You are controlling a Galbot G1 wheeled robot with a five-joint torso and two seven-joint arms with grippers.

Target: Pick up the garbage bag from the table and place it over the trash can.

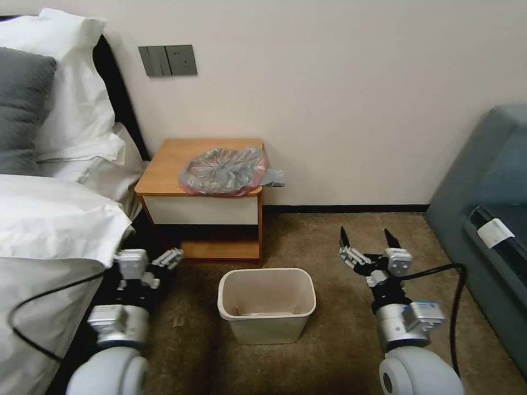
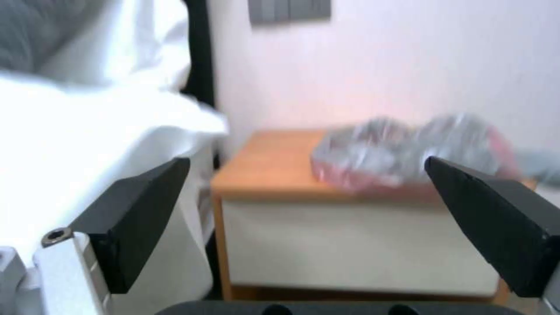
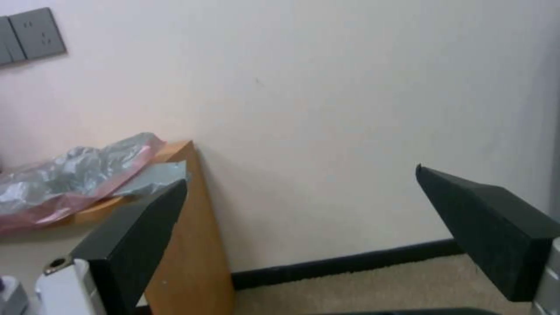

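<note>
The garbage bag lies crumpled on the right half of the table, one corner hanging over the right edge. The trash can stands on the carpet in front. Both arms are held low, pointing forward: the left gripper beside the bed, the right gripper right of the can, fingers of both spread apart and empty.

No legible text, brand, number or sign in any view. A white label sits on a dark bar at the sofa's edge in the head view; nothing on it can be read. A blue-edged tag on the right arm's wrist housing carries marks too small to make out. The grey wall switch and socket plates bear no readable markings.
</note>
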